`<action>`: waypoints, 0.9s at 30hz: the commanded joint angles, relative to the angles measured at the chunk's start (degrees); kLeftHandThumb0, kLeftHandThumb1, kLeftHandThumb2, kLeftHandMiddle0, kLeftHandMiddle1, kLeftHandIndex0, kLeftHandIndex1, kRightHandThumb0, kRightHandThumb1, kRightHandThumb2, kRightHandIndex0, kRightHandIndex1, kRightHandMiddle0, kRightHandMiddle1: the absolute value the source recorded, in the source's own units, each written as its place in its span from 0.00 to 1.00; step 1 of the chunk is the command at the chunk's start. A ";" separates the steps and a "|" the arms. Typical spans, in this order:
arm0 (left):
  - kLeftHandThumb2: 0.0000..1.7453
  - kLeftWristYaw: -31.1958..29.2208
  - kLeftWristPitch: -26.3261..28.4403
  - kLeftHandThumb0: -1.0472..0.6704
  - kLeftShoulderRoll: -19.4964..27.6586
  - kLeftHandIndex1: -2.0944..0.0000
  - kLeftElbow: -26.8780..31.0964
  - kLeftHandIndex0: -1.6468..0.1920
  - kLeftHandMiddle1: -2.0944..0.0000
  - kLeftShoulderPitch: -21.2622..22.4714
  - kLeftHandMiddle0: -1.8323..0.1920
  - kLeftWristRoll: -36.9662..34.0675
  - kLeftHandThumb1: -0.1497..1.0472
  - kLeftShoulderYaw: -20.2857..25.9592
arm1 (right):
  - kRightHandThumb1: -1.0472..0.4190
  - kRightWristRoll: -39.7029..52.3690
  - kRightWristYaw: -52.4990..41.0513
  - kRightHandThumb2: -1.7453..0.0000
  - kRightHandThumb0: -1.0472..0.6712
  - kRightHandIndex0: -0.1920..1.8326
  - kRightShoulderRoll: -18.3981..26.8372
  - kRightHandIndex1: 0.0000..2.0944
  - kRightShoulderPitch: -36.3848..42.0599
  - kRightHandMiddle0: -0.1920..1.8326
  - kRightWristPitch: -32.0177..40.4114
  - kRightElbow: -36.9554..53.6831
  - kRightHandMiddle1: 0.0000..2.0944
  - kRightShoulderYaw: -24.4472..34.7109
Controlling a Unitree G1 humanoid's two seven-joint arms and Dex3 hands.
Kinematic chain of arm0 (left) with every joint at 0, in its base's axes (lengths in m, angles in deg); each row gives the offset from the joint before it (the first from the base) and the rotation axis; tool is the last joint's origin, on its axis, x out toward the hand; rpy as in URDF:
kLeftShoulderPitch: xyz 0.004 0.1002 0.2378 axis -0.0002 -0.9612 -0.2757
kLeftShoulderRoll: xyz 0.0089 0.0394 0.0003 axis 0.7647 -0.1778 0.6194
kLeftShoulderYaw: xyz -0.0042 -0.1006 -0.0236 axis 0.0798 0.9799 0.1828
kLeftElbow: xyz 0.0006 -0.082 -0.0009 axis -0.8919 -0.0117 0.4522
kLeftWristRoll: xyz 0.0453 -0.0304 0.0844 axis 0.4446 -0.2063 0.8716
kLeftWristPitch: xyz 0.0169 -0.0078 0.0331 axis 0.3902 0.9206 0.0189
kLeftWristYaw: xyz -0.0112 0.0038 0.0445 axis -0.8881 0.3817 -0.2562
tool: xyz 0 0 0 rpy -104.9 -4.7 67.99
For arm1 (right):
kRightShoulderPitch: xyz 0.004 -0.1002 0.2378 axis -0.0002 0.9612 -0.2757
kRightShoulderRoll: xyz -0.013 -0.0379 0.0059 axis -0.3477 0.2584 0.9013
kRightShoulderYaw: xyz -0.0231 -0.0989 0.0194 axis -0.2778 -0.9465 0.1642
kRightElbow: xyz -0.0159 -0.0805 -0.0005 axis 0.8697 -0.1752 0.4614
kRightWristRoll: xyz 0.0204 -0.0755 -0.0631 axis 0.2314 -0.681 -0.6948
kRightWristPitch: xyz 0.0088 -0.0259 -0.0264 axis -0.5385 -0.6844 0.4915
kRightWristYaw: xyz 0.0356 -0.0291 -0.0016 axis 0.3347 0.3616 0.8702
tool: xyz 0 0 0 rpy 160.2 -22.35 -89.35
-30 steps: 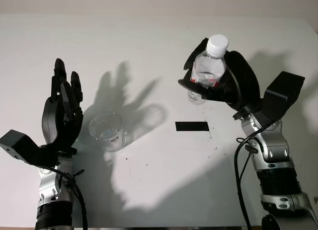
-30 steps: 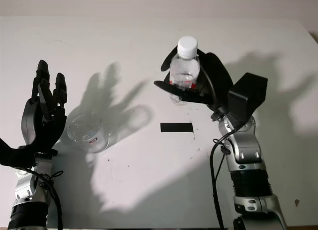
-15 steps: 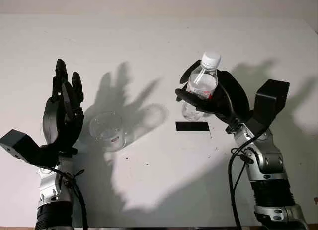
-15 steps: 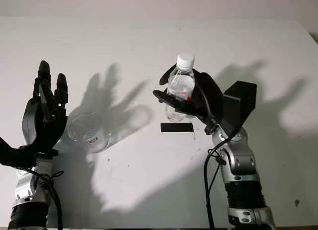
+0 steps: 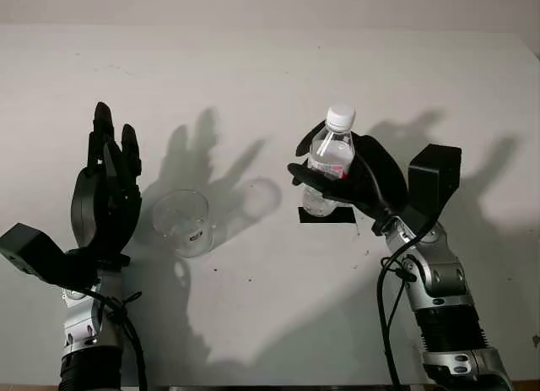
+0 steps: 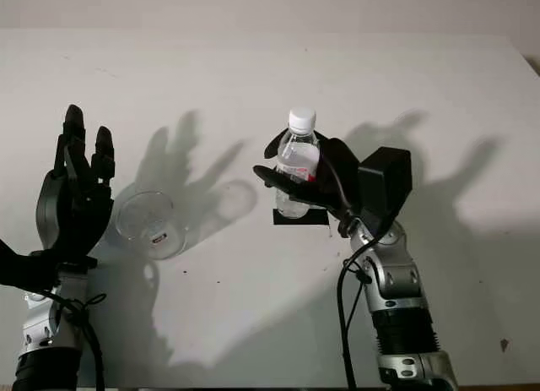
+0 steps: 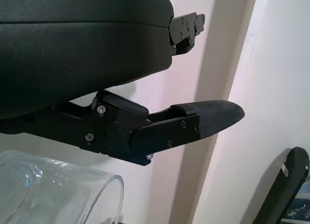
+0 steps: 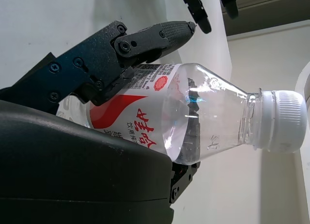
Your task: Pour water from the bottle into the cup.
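The left hand point(image 5: 105, 192) stands upright near the table's point(image 5: 270, 70) front left, open and holding nothing. Just beside it, on its inner side, sits the clear cup point(image 5: 180, 222), apart from the fingers. Across a stretch of bare table the right hand point(image 5: 350, 180) is wrapped round the bottle point(image 5: 325, 167), held upright with its white cap on. A black strip point(image 5: 327, 214) lies directly under the bottle's base. Beyond both hands the table runs bare to its far edge.
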 commanded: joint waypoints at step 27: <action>0.36 -1.52 -1.16 0.18 0.72 1.00 -3.24 1.00 1.00 -0.15 1.00 -0.02 1.00 1.05 | 0.07 -0.17 -10.38 0.97 0.11 0.08 0.41 0.22 6.07 0.12 -15.22 -10.53 0.19 0.75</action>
